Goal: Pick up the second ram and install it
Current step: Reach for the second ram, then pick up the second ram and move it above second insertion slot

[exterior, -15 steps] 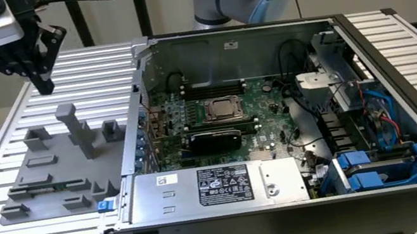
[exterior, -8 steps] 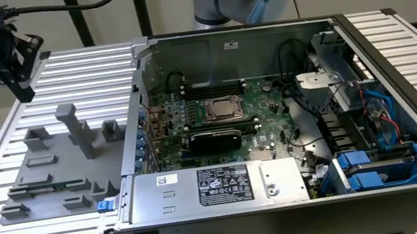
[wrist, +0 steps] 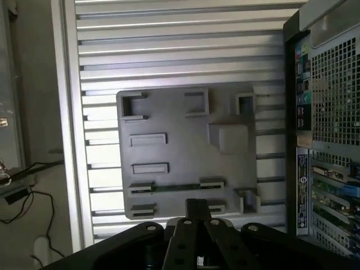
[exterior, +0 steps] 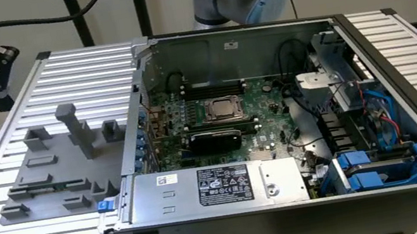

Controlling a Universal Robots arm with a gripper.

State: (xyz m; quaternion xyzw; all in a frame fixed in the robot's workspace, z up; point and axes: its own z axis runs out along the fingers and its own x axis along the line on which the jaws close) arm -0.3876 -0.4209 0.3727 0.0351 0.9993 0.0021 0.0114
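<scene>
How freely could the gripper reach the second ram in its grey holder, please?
Probably yes: the second ram lies uncovered in the grey holder, with nothing over it, and the gripper hangs above that holder.

The pincer (wrist: 195,207) hangs closed, pointing straight down.

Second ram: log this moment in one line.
ram: lying in grey holder | gripper: over holder, clear of ram | computer case: open

Ends of the second ram (wrist: 175,188) under grey holder clips (wrist: 140,188)
</scene>
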